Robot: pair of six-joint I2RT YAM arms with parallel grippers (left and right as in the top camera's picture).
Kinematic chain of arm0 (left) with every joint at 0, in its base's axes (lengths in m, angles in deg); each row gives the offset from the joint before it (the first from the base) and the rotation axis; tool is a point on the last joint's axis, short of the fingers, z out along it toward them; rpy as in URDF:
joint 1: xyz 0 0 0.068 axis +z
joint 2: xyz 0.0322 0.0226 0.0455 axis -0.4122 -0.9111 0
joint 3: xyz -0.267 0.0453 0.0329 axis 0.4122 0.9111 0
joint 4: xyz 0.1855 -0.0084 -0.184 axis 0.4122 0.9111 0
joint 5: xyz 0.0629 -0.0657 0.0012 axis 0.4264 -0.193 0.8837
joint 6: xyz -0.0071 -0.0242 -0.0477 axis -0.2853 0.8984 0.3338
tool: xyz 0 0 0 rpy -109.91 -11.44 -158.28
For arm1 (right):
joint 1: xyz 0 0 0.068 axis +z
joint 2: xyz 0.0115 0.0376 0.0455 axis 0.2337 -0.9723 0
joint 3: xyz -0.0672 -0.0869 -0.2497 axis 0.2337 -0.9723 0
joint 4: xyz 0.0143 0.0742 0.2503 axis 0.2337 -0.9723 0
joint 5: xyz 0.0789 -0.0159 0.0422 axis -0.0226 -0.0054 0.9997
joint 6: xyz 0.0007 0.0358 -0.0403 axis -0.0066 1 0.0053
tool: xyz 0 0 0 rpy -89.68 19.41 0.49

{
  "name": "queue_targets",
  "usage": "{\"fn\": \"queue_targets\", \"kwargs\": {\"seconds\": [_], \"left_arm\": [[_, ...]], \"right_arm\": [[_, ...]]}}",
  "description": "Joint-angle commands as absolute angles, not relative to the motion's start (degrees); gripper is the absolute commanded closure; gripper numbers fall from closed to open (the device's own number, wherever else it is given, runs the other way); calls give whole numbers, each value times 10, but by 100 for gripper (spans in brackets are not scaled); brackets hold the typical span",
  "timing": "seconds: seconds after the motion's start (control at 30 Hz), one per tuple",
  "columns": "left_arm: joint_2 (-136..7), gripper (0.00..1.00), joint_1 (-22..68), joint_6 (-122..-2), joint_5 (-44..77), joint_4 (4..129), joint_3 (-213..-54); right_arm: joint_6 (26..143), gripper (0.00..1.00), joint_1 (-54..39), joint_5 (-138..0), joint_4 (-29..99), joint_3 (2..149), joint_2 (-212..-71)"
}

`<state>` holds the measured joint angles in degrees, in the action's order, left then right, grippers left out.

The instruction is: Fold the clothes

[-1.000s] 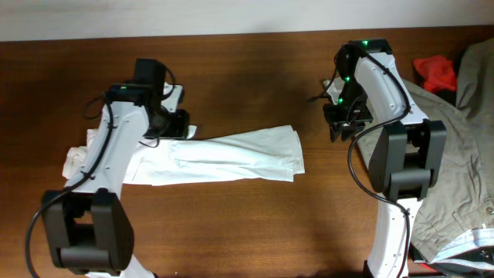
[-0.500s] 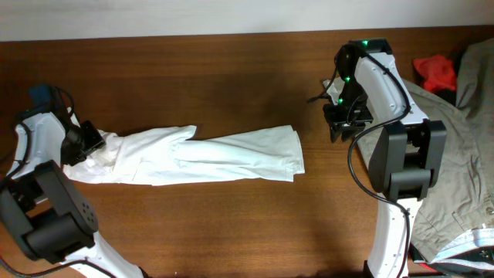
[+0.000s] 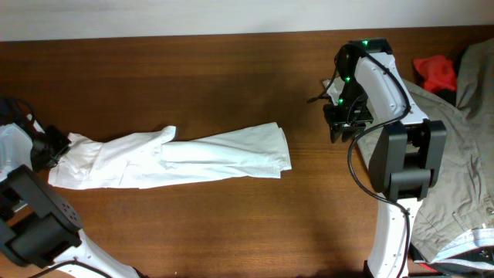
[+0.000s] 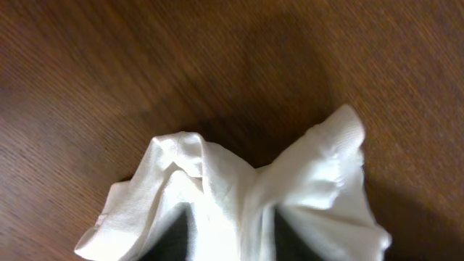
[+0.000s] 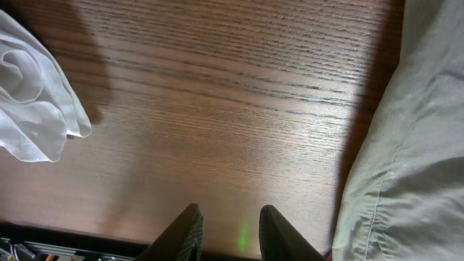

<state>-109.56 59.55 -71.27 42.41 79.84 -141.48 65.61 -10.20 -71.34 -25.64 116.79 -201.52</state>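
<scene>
the thin, wrinkly white garment (image 3: pixel 185 154) lies stretched in a long band across the left and middle of the dark brown wooden table (image 3: pixel 231 69), with its squared end toward the right arm and its bunched end at the table's far left edge. there the left gripper (image 3: pixel 54 147) is opening at that bunched end. in the left wrist view the white garment (image 4: pixel 239 181) billows up in two folds from between the dark fingers (image 4: pixel 176 239), parted a little, with bare wood beyond. the right gripper (image 3: pixel 342 130) hangs over bare table well apart from the garment's squared end, its fingers (image 5: pixel 187 230) spread with only wood grain between them. the right wrist view shows a rounded fold of white cloth at the upper left and a khaki-grey garment (image 5: pixel 413 145) along the right side. seen from overhead, that khaki-grey garment is heaped at the table's right edge beside the right arm, with a small red cloth (image 3: pixel 436 73) at its upper end.
</scene>
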Motion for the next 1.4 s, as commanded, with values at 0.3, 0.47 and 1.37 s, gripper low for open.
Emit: {"fn": "queue_targets", "kwargs": {"seconds": [0.3,0.47,1.37], "left_arm": [[-1018,22,469,-726,291,829,-1472],[-1046,22,266,-788,405,814,-1454],[-1145,44,187,-788,473,886,-1454]], "right_arm": [[653,69,-101,-697,-258,1166,-2017],[652,69,-101,-698,-258,1166,-2017],[650,69,-101,-698,-259,1166,-2017]]}}
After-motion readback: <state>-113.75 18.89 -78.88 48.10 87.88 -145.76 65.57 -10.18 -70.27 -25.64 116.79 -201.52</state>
